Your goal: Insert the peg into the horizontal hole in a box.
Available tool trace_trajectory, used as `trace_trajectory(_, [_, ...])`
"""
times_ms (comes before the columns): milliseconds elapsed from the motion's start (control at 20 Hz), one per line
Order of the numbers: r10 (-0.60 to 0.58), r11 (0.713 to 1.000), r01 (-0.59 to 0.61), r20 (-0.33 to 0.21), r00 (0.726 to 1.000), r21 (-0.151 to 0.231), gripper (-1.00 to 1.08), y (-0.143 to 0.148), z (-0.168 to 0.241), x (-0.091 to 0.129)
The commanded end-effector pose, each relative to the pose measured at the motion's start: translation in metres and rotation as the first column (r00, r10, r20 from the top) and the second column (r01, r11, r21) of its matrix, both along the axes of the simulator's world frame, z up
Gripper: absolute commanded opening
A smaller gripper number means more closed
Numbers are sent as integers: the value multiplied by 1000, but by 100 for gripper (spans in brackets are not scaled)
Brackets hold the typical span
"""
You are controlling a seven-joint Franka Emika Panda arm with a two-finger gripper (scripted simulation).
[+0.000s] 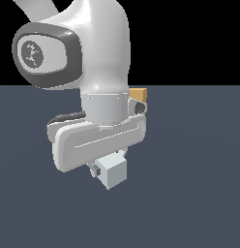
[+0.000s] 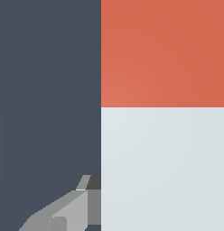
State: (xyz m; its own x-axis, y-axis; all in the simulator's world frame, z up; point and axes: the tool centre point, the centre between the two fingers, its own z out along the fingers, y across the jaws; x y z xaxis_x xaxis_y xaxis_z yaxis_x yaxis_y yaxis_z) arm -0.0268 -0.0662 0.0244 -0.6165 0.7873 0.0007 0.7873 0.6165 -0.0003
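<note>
Peg held close under the wrist, box mostly hidden behind the arm

The peg (image 2: pixel 163 113) fills the wrist view, orange-red end beyond its grey-white length, right beside one claw finger (image 2: pixel 68 212). The claw (image 1: pixel 110 174) appears closed on the grey-white end, likely leaving the orange end free for insertion. Only a tan corner of the box (image 1: pixel 139 93) shows near the table's (image 1: pixel 199 169) far edge; its hole is hidden.

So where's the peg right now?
The peg fills much of the wrist view, orange-red end beyond the grey-white one, right beside a gripper finger. In the exterior view the arm hides only the orange-red end.
</note>
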Motion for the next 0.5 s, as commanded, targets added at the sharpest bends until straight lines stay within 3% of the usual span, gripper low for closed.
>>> trace_trajectory(0, [0, 1000, 0, 1, 1000, 0, -100, 0, 0, 0])
trace_trajectory(450, [0, 1000, 0, 1, 1000, 0, -100, 1, 0, 0])
